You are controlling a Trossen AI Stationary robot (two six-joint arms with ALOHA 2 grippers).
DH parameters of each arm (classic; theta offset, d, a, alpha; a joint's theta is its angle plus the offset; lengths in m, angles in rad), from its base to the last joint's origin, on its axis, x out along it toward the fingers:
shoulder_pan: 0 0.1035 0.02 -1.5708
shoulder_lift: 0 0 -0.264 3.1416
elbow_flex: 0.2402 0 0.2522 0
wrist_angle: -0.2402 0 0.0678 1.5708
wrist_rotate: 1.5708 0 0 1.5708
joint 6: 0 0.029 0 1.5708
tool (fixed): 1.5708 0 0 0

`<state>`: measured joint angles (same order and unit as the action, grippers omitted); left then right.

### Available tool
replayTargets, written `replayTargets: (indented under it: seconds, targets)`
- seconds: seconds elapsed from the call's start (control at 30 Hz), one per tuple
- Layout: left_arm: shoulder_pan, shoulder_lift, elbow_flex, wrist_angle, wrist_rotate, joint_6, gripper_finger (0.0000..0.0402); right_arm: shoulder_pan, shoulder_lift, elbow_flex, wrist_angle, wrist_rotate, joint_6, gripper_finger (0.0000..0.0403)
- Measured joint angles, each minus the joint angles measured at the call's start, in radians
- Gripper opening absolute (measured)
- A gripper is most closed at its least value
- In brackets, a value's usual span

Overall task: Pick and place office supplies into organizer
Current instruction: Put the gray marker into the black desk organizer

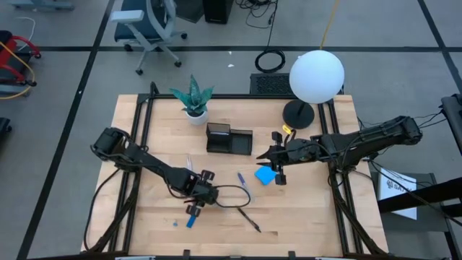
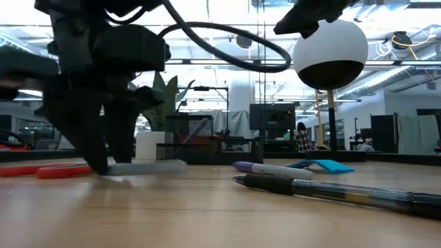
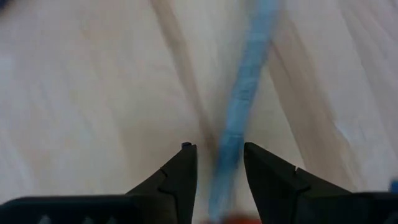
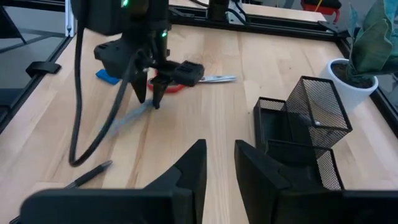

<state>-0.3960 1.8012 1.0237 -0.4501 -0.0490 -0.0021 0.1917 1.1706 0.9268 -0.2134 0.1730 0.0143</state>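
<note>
A pale blue-grey pen (image 3: pixel 239 106) lies flat on the wooden table. My left gripper (image 3: pixel 221 155) points down over it, open, with one finger on each side of the pen and a gap showing. Red-handled scissors (image 4: pixel 211 79) lie flat right beside those fingers. A small blue block (image 1: pixel 191 219) sits on the near side of my left gripper (image 1: pixel 195 201). The black mesh organizer (image 1: pixel 229 139) stands at the far middle. My right gripper (image 4: pixel 221 158) hovers open and empty above the blue notepad (image 1: pixel 265 175).
A purple pen (image 1: pixel 243 184) and a black pen (image 1: pixel 249 219) lie on the table right of my left gripper. A potted plant (image 1: pixel 193 97) stands left of the organizer. A lamp with a white globe (image 1: pixel 316 76) and a round base (image 1: pixel 297 114) stands to its right.
</note>
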Motion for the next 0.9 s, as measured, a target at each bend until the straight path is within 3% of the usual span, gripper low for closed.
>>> replayTargets:
  seconds: [0.3,0.4,0.6,0.9]
  targets:
    - [0.045,0.032,0.003,0.016,0.045,0.000,0.0151,0.000,0.000,0.000,0.005,0.005,0.000,0.0073]
    - [0.052,0.032,0.003,0.021,0.046,-0.013,0.0129,0.000,0.000,0.000,0.006,0.005,-0.003,0.0073]
    - [0.054,0.034,0.003,0.022,0.038,0.001,0.0047,0.000,0.000,0.000,0.007,0.006,-0.003,0.0073]
    - [0.060,0.042,0.052,-0.014,0.027,0.014,0.0043,0.000,0.000,0.000,0.009,0.008,-0.011,0.0073]
